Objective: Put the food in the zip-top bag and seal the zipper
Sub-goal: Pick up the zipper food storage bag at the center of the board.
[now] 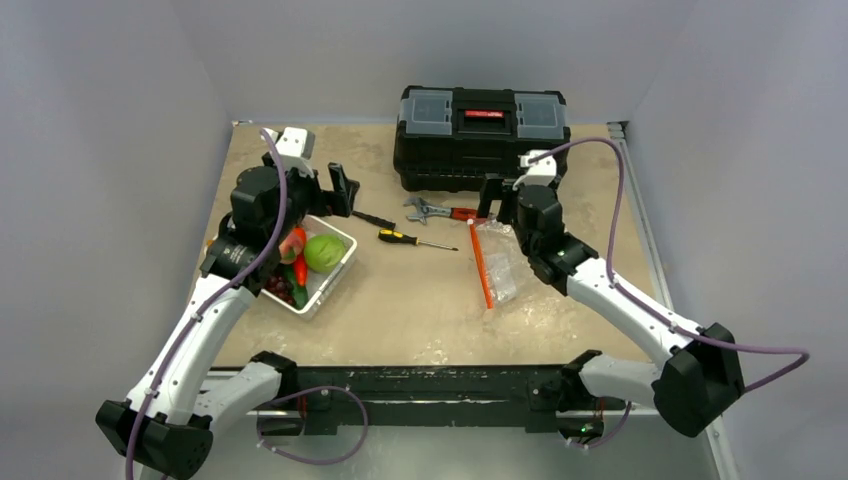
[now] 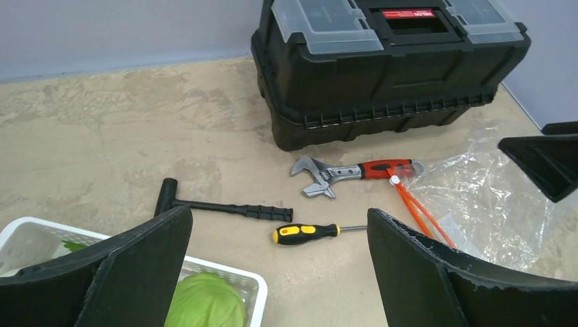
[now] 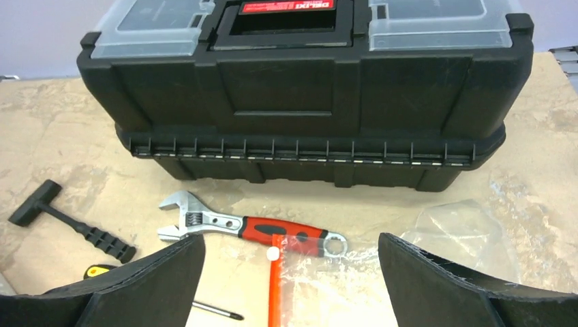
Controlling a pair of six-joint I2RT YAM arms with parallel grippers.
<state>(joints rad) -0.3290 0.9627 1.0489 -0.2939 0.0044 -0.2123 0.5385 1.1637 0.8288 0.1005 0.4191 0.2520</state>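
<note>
The food lies in a white basket [image 1: 340, 268] at the left: a pale-green cabbage [image 1: 323, 252], a red-orange piece [image 1: 296, 245] and dark grapes [image 1: 282, 288]. The cabbage also shows in the left wrist view [image 2: 204, 300]. The clear zip-top bag [image 1: 503, 262] lies flat right of centre, with its red-orange zipper [image 1: 481, 265] along its left edge. My left gripper [image 1: 338, 195] is open and empty above the basket's far corner. My right gripper [image 1: 500, 210] is open and empty over the bag's far end [image 3: 382, 286], where the zipper [image 3: 275, 296] ends in a white slider.
A black toolbox [image 1: 480, 138] stands at the back. A red-handled wrench [image 1: 440, 211] lies in front of it, touching the bag's far corner. A yellow-and-black screwdriver [image 1: 410, 239] and a black T-handle tool [image 1: 372, 219] lie between basket and bag.
</note>
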